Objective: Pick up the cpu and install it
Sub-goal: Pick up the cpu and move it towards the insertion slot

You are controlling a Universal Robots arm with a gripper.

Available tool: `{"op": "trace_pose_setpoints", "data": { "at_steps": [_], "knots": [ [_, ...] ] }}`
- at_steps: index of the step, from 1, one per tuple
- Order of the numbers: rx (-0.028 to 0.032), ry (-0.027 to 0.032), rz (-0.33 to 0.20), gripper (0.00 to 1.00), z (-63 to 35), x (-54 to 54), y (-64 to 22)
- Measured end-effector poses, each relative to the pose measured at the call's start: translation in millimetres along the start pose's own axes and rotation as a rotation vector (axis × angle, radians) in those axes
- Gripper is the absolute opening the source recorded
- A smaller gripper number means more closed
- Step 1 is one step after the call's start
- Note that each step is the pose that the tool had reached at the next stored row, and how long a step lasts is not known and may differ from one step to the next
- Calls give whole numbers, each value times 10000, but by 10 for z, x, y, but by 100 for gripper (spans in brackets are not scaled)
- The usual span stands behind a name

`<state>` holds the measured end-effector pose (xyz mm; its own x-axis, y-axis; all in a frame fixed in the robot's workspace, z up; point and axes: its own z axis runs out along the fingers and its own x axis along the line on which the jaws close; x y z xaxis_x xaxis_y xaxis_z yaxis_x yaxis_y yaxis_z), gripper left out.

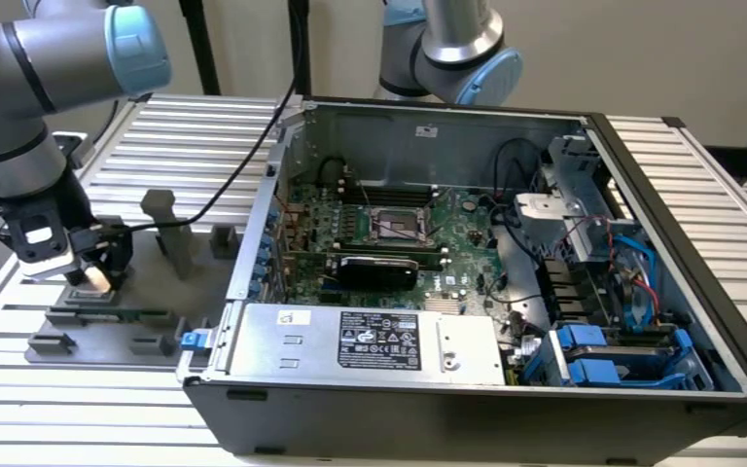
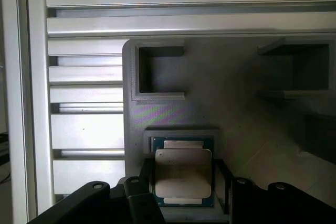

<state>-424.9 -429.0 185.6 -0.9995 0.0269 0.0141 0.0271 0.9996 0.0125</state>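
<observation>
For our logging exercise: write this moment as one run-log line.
gripper: at cpu; cpu: in grey fixture; computer case: open

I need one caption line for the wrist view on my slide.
Wrist view: the hand poised at the cpu, lying flat in a recess of the grey fixture plate.

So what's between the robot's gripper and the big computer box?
In the exterior view, upright grey fixture blocks stand between the gripper and the computer case.
</observation>
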Motion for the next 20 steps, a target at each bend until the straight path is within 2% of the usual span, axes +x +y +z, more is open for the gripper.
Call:
{"op": "trace_pose_setpoints", "data": {
  "at_steps": [8, 12, 16, 20],
  "knots": [
    [4, -2, 0, 55, -6, -1, 1],
    [5, 0, 0, 55, -53, 1, 2],
    [4, 0, 0, 55, -147, 2, 3],
    [5, 4, 0, 55, -312, 3, 5]
  ]
}}
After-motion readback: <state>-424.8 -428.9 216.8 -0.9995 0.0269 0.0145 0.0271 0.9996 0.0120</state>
